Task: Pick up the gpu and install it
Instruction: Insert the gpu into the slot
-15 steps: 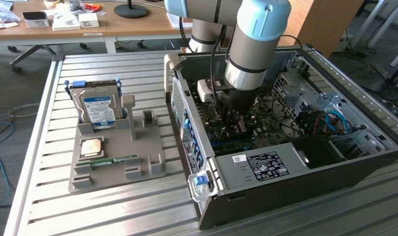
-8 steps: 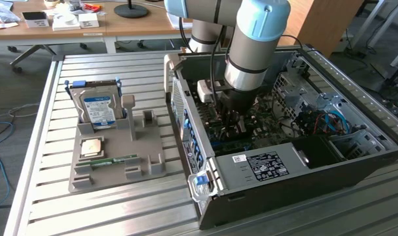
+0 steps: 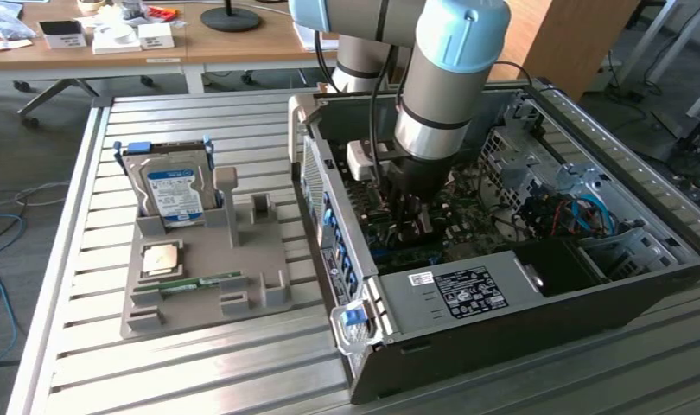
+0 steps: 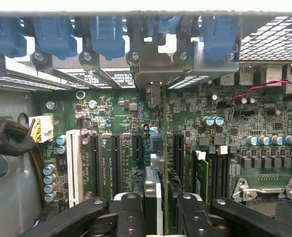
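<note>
Fingers point(image 4: 128, 217) clamp a thin card held edge-on between them: the gpu point(image 4: 153, 190), seen in the wrist view as a narrow vertical sliver with a pale metal edge, pinched from both flat faces by the gripper point(image 4: 155, 215). Pick-up therefore looks done; the card is off the grey parts tray point(image 3: 264, 298), where the hard drive point(image 3: 175, 190), a small square chip point(image 3: 162, 258) and the green memory stick point(image 3: 200, 282) sit in their holders. In the exterior view the arm point(image 3: 448, 95) reaches straight down into the open computer case point(image 3: 557, 333), with the gripper low among the boards. The gpu stands on edge, its plane perpendicular to the motherboard point(image 4: 225, 123), lower edge toward the board. Its long axis runs parallel to the black expansion slots point(image 4: 115, 165) and points toward the rear wall of the case, where the bracket openings with blue latches point(image 4: 106, 37) sit; the card's metal bracket end appears to reach up toward that wall near the grey bracket tab point(image 4: 153, 74). Judgement: installation is in progress, card aligned over or partly entered in a slot between the black slots. Whether the edge connector is fully seated cannot be told; the contact line is hidden behind the fingers. The blue latches do not yet look closed over the bracket.
</note>
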`<state>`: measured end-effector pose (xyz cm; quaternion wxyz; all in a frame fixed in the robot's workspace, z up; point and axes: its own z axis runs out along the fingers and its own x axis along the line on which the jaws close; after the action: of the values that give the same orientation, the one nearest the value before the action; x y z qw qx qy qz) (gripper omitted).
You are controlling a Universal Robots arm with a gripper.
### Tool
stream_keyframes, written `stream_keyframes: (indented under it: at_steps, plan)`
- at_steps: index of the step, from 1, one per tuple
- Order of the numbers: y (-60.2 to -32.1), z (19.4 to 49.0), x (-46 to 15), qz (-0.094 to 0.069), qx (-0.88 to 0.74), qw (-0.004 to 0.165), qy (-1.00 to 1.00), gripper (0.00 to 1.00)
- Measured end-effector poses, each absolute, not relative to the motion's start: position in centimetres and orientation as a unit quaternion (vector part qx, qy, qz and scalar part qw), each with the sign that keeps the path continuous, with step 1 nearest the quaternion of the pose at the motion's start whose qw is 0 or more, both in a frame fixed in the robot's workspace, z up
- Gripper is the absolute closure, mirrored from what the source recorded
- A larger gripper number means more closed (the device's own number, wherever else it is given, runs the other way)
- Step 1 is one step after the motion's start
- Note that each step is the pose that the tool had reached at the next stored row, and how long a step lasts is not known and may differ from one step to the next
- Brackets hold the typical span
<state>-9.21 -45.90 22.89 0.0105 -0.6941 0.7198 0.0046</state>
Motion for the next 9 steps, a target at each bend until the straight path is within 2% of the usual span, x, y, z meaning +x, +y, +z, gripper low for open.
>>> stream_keyframes:
  at_steps: [9]
  plan:
    - [-45.90, 22.88, -9.36, 0.005, -0.694, 0.011, 0.720, 0.70]
